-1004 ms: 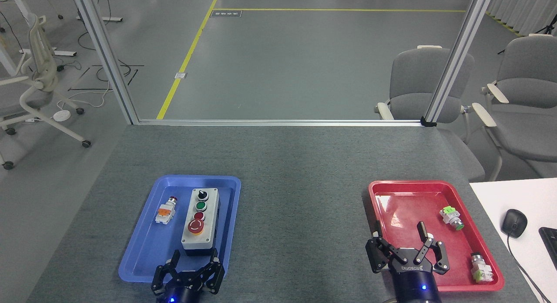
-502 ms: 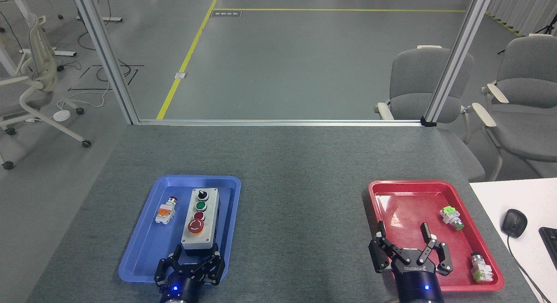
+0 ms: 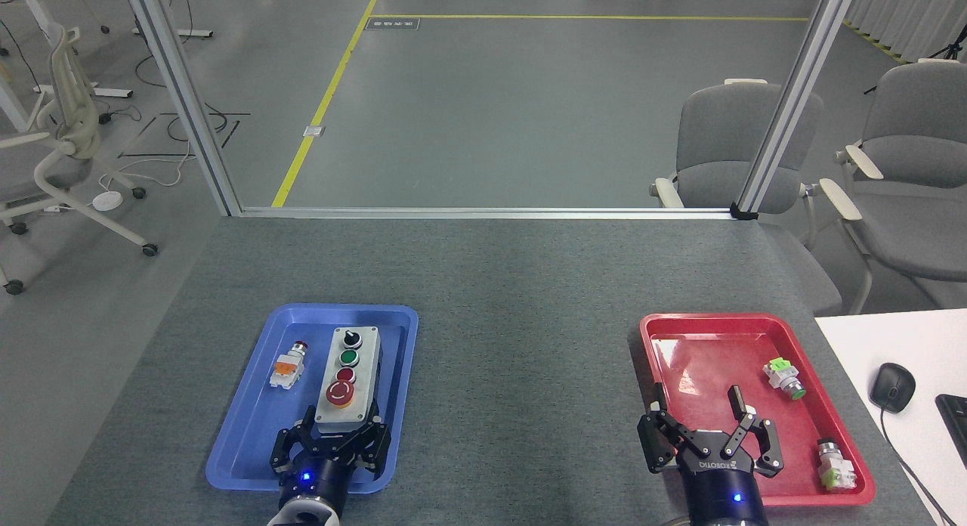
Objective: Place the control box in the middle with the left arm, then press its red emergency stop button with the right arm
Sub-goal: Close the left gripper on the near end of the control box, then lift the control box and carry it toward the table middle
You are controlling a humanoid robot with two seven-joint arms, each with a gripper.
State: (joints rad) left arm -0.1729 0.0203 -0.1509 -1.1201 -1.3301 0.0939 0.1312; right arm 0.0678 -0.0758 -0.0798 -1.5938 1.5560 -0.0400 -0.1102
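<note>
A grey felt-covered table point(image 3: 498, 284) is seen from above, bounded at its far edge by an aluminium frame. Two trays are laid on it – a blue tray point(image 3: 249, 428) at the left and a red tray point(image 3: 680, 344) at the right, well apart. The control box point(image 3: 348, 381) is found in the blue tray, lengthwise, its big red button point(image 3: 340, 392) nearest the robot. The near end of the box is flanked by the fingers of the left gripper point(image 3: 338, 428); whether it is actually clamped cannot be told. The right gripper point(image 3: 702, 416) is held over the red tray's near edge, fingers spread and empty. Small pushbutton parts are scattered – an orange-and-white part point(image 3: 287, 366) beside the box, two green ones point(image 3: 784, 379) point(image 3: 835, 465) in the red tray.
</note>
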